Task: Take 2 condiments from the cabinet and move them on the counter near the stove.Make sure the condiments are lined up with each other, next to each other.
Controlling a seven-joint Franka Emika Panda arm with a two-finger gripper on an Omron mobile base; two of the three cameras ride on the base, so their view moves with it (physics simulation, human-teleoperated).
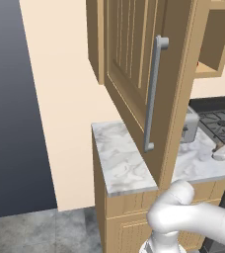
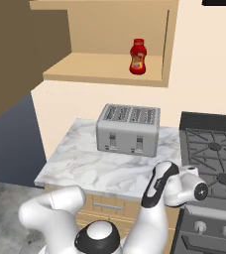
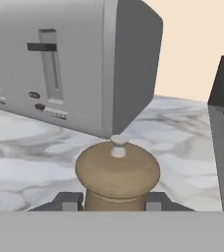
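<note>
Here's the marble table [image 2: 85, 168], white-grey and veined, sitting on light wooden base cabinets with a beige wall behind it. The toaster [image 2: 128, 130] is our landmark: grey, boxy, four slots on top, standing toward the back of the slab. To the toaster's right, the black stove [image 2: 214, 154] with its dark cast grates butts against the table's edge, knobs showing on its front below. To the toaster's left the room falls away into a dark, bluish-grey wall over a mottled grey floor.

Above the toaster, the wall cabinet [image 2: 105, 67] stands open. Its grooved door [image 1: 134, 59], with the long grey bar handle [image 1: 153, 91], swings out across the left base view. On the cabinet shelf, above the toaster and slightly to its right, the red bottle [image 2: 138, 57] stands upright and alone.

Now the hand view: the wooden shaker [image 3: 117, 176], tan-brown with a small pale knob on top, sits upright just in front of the toaster's right front corner, over the marble. The end effector [image 3: 115, 203] is closed narrow on the shaker, one dark fingertip pressed to each side of its body. Whether the shaker's base touches the table, I can't tell. In the right base view the white wrist hangs low in front of the toaster, near the stove's edge.
</note>
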